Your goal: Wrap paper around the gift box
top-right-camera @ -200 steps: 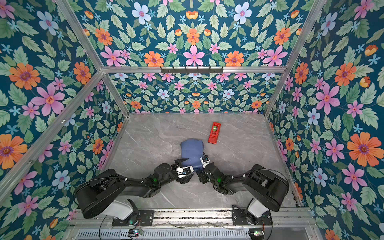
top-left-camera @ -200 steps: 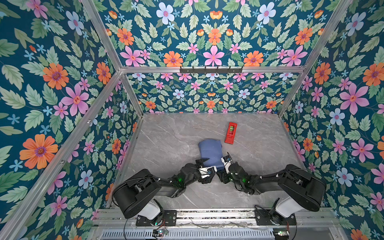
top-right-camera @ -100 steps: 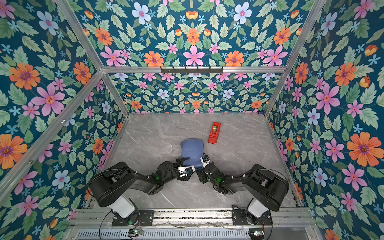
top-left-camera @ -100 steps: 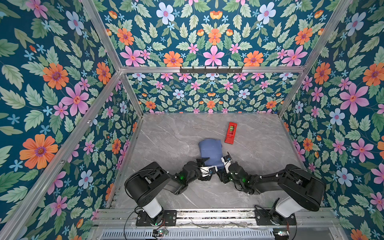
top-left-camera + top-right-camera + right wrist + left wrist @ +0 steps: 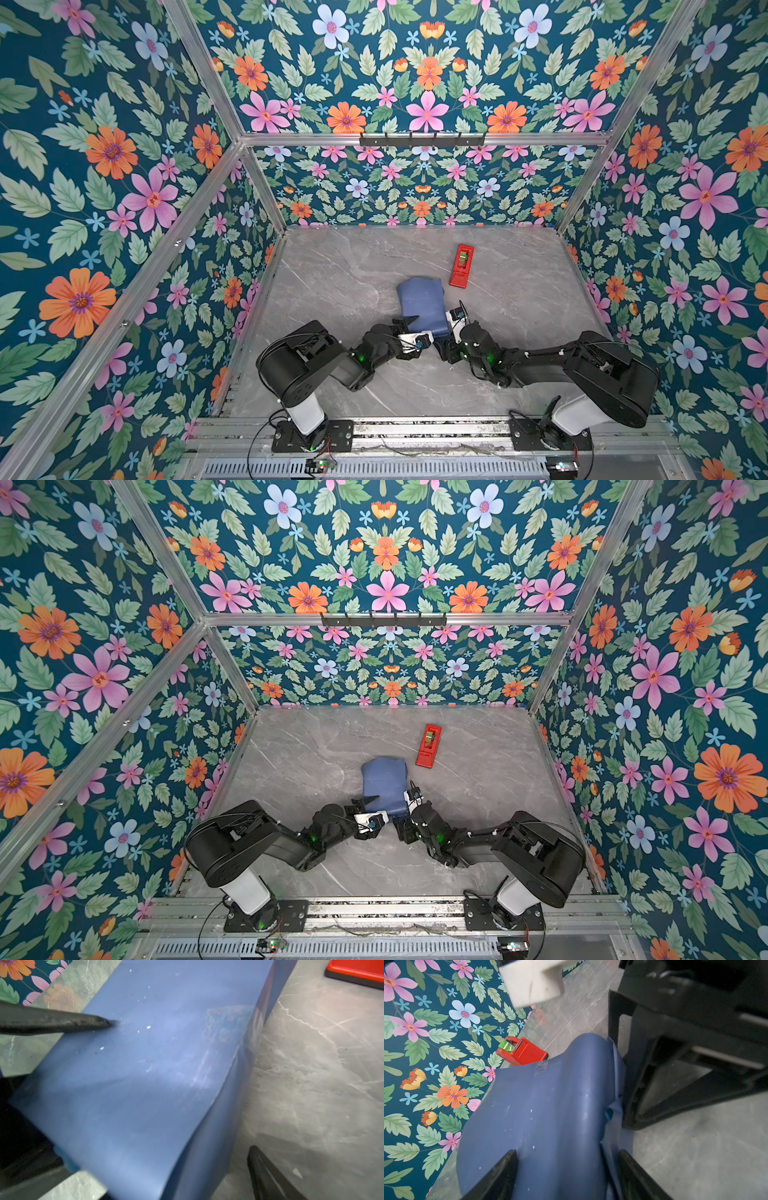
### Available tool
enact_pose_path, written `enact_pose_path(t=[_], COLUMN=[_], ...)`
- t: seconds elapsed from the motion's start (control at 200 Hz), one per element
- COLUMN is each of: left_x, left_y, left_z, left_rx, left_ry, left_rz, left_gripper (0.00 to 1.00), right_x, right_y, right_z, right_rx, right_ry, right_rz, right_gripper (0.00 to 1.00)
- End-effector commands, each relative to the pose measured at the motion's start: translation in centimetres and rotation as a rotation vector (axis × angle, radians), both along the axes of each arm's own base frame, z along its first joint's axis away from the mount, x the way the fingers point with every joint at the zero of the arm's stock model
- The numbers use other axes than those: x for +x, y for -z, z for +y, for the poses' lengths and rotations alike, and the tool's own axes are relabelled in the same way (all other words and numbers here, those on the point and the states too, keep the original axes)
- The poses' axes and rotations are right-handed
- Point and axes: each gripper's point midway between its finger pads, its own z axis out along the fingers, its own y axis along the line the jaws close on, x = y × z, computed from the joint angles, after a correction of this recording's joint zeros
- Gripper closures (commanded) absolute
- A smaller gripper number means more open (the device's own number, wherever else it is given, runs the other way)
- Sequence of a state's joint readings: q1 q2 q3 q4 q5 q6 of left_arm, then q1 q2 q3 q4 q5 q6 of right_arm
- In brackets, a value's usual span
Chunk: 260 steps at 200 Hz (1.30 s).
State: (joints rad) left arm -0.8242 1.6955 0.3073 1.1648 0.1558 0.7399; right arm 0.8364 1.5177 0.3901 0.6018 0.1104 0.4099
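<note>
The gift box is hidden: slate-blue paper (image 5: pixel 422 303) (image 5: pixel 384 781) is folded over it into a parcel on the grey floor. Both grippers meet at the parcel's near end. In the left wrist view the left gripper (image 5: pixel 566 1176) (image 5: pixel 409 328) is open. Its jaws stand astride the papered end (image 5: pixel 550 1115), one finger (image 5: pixel 502 1174) lying against the paper. The right gripper (image 5: pixel 158 1172) (image 5: pixel 451 328) is open too. One of its fingers (image 5: pixel 268 1176) stands clear of the parcel's side (image 5: pixel 218 1126), with bare floor between.
A red tape dispenser (image 5: pixel 461 266) (image 5: pixel 429 746) (image 5: pixel 523 1051) lies just beyond the parcel, to its far right. Flowered walls (image 5: pixel 124 249) close in the marble floor (image 5: pixel 353 270) on three sides. The two arm bases sit on the rail (image 5: pixel 415 428) at the near edge.
The left arm has swung in toward the parcel and its jaws have narrowed around the near end. The right jaws have widened off the parcel's side. The parcel and the dispenser have stayed put.
</note>
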Motion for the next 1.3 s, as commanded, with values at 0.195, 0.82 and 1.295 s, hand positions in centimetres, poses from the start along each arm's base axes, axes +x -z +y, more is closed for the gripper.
enact_pose_path(t=[0.195, 0.82, 1.295], left_x=[-0.5, -0.3, -0.3], left_y=[2.1, 1.9, 1.7], left_z=[0.3, 0.3, 0.2], left_rx=[0.069, 0.065, 0.067], left_ry=[0.015, 0.001, 0.007], left_rz=[0.056, 0.06, 0.055], left_gripper=[0.24, 0.25, 0.24], right_x=[0.3, -1.6, 3.3], right_y=[-2.0, -4.1, -5.5], right_z=[1.1, -1.0, -1.2], right_rx=[0.086, 0.176, 0.256], right_ry=[-0.011, -0.034, 0.071], right_rz=[-0.017, 0.069, 0.323], right_gripper=[0.25, 0.19, 0.18])
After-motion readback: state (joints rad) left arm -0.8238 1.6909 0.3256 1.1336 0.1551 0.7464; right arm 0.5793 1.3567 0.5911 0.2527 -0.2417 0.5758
